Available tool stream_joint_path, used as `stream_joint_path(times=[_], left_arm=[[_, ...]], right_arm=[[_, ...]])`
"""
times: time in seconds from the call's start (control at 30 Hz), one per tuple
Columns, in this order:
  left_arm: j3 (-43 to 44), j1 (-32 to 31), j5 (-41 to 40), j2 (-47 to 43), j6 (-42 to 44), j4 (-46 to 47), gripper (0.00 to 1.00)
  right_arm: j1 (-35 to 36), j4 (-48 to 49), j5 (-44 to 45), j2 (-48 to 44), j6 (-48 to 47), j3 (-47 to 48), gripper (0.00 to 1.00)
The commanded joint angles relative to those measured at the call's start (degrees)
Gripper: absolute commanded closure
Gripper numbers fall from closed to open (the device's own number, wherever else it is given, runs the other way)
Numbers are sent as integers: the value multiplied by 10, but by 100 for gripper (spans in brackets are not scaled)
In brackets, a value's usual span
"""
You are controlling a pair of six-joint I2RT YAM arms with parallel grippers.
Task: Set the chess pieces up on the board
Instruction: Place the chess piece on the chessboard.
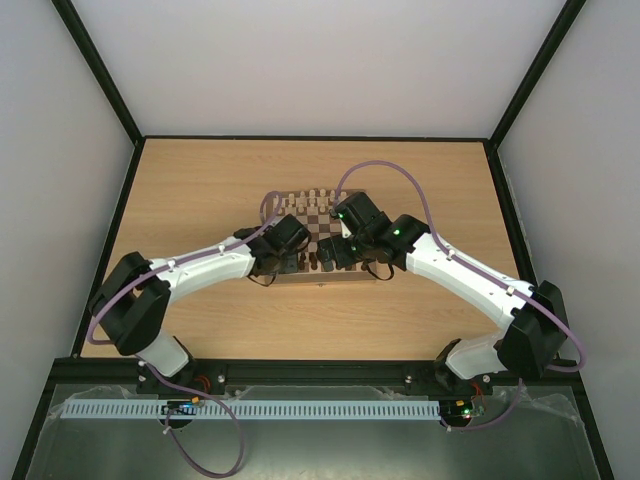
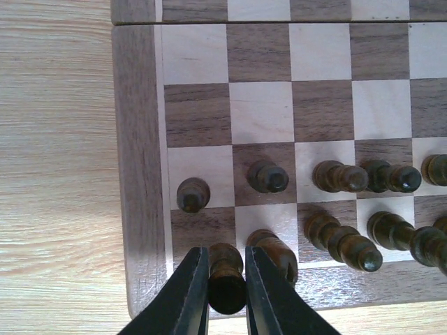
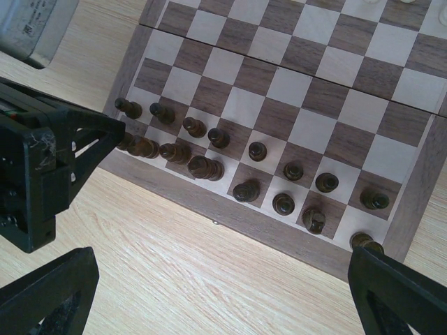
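The board lies mid-table, with dark chess pieces in two rows along its near edge and pale ones along the far edge. In the left wrist view my left gripper is shut on a dark piece over the board's near left corner square. Another dark piece stands just to its right. My right gripper is wide open above the board near its middle, and nothing is between its fingers. From above, both grippers hang over the near rows.
In the right wrist view the left gripper's black body crowds the near left corner of the board. Light wood tabletop surrounds the board, bounded by a black frame and white walls. Purple cables arc over the board's left side and far right.
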Motion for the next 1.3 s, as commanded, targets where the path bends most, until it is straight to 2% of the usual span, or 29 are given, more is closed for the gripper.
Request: stream_joint_path(times=[0.0, 0.93, 1.1, 1.27], left_arm=[[17, -7, -16, 12, -3, -1, 87], [-15, -7, -36, 24, -14, 8, 86], [-16, -7, -35, 22, -15, 9, 82], [-15, -7, -35, 17, -16, 9, 72]], right_arm=[[5, -12, 3, 5, -4, 0, 1], [5, -8, -2, 7, -4, -6, 1], [5, -8, -5, 9, -4, -5, 1], [4, -8, -6, 8, -5, -5, 2]])
